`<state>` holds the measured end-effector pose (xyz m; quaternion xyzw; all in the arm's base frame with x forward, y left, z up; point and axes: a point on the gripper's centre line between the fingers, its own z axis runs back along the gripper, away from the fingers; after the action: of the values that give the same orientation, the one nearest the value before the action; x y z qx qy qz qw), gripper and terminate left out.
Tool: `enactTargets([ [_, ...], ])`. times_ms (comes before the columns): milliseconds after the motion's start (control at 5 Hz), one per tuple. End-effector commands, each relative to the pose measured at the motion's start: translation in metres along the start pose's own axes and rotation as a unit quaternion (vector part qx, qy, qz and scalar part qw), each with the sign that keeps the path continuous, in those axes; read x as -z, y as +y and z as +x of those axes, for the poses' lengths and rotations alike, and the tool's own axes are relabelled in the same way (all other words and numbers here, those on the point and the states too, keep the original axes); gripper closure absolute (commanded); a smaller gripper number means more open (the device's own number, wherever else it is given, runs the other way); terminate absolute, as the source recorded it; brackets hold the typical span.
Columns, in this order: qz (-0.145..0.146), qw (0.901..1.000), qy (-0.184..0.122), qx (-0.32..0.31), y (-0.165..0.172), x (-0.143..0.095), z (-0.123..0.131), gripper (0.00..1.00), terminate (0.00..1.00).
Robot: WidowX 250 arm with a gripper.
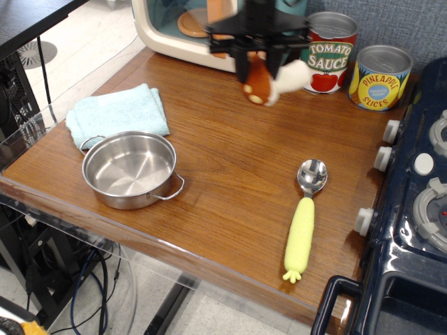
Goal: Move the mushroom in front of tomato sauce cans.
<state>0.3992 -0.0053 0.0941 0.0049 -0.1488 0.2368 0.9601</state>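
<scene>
My gripper (pixel 257 70) is shut on the mushroom (pixel 274 82), a plush toy with a brown cream-dotted cap and a white stem. It hangs tilted in the air above the table, cap to the left, stem pointing right. It is just left of and in front of the tomato sauce can (pixel 328 52), which stands upright at the back of the table with a red, green and white label. The stem end overlaps the can's left side in the view.
A yellow-and-blue pineapple slices can (pixel 380 77) stands right of the tomato can. A toy microwave (pixel 216 28) is at the back. A steel pot (pixel 131 169) and a light blue cloth (pixel 119 115) lie at left. A yellow-handled spoon (pixel 304 220) lies front right beside the toy stove (pixel 412 202).
</scene>
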Motion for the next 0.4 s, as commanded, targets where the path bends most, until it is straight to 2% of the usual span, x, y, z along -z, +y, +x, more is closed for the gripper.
enactTargets([
  [0, -0.024, 0.9984, -0.015, 0.049, -0.053, 0.007, 0.007, 1.0, 0.0],
  [200, -0.031, 0.9976, 0.0, 0.063, -0.068, 0.02, 0.007, 1.0, 0.0],
])
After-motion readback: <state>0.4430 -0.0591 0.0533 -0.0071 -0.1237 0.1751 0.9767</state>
